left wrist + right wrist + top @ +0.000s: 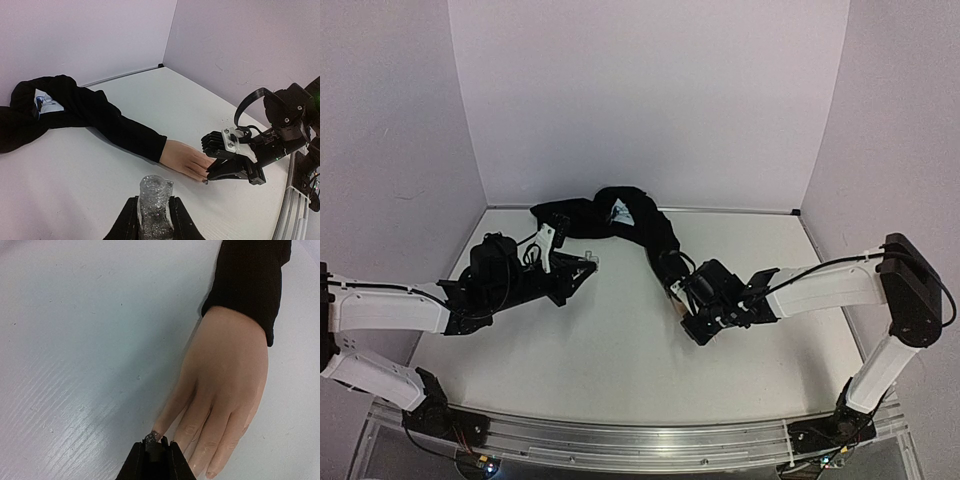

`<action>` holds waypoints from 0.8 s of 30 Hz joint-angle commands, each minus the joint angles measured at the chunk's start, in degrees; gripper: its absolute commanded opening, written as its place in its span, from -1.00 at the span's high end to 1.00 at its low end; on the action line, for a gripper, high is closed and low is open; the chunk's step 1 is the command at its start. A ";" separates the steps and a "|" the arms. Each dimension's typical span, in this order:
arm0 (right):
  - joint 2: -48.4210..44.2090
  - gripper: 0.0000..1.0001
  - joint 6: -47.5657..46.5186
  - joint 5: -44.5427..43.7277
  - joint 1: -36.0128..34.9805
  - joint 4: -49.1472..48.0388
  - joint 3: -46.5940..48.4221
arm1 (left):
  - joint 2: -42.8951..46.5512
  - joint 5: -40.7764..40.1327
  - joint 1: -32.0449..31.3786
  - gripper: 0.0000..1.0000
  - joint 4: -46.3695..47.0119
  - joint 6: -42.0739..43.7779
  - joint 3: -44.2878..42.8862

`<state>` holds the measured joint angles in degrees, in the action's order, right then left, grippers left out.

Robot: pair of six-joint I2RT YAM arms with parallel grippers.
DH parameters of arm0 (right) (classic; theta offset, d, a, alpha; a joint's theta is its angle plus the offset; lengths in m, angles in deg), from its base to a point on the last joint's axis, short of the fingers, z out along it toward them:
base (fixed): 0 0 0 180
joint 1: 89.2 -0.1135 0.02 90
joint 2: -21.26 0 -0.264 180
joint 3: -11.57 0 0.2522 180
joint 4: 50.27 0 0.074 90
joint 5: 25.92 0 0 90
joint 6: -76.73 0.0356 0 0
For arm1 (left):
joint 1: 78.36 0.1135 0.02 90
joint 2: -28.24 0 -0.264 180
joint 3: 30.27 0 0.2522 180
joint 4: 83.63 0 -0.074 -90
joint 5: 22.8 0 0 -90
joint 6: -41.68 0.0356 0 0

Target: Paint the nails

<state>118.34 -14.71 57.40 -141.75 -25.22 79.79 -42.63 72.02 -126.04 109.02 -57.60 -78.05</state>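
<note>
- Finds the left gripper (154,212) drawn in tight on a small clear bottle (155,187), with one finger (127,224) pressed to each side.
- Holds that bottle upright and uncapped, with glittery grey contents showing through the glass.
- Finds the right gripper (153,447) all but closed, pinching a small dark item (151,438) with a grey, glittery tip (a brush, by appearance).
- Places that tip against the end of the leftmost finger of the mannequin hand (227,375), as the right wrist view shows it. Cannot tell whether that digit is the thumb or the little finger.
- Locates the nails (211,474) at the finger ends nearest the right gripper. Makes out only one pale nail plainly, at the bottom edge of the right wrist view. Cannot see the others, which are cut off by the frame or covered by the gripper.
- Records the hand lying flat, back upward, on the white table (75,340), with its wrist in a black sleeve (250,280).
- Traces the sleeve away across the table to a bunched heap near the back wall, a white label (45,102) showing on it.
- Sets the left gripper and bottle well apart from the hand, to its left in the top view, with open table between.
- Notes, from above, the right gripper sitting over the fingertips and hiding the nails in that view.
</note>
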 commanded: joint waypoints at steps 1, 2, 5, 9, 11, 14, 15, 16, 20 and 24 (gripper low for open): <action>-1.98 1.00 0.73 -0.64 -0.16 0.05 -0.58 | 1.36 0.26 -0.09 0.99 1.72 -0.13 -0.48; -1.91 1.00 0.73 -0.57 -0.13 0.05 -0.58 | 1.35 0.34 -0.17 1.00 1.77 -0.13 -0.52; -1.80 1.00 0.80 -0.53 -0.14 0.05 -0.62 | 1.37 0.44 -0.13 1.00 1.71 -0.21 -0.63; -2.31 1.00 0.93 -0.31 -0.12 0.09 -0.86 | 1.66 0.37 -0.12 1.00 1.43 -0.21 -0.70; -2.51 1.00 0.99 -0.14 -0.12 0.17 -0.97 | 1.68 0.37 -0.14 1.00 1.39 -0.21 -0.74; -2.67 1.00 0.99 -0.08 -0.12 0.32 -1.07 | 1.54 0.50 -0.14 1.00 1.43 -0.28 -0.88; -2.73 1.00 0.99 -0.09 -0.10 0.39 -1.11 | 1.48 0.54 -0.13 1.00 1.49 -0.30 -0.87; -2.83 1.00 0.99 -0.05 -0.10 0.42 -1.18 | 1.44 0.56 -0.13 1.00 1.52 -0.32 -0.89; -2.95 1.00 0.99 0.00 -0.11 0.61 -1.20 | 1.38 0.63 -0.13 1.00 1.50 -0.39 -0.96; -2.93 1.00 0.99 0.02 -0.13 0.80 -1.26 | 1.78 0.55 -0.14 1.00 1.27 -0.32 -0.93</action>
<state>117.36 -14.53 57.56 -141.75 -24.86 78.90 -42.63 72.07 -126.04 109.02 -57.62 -78.05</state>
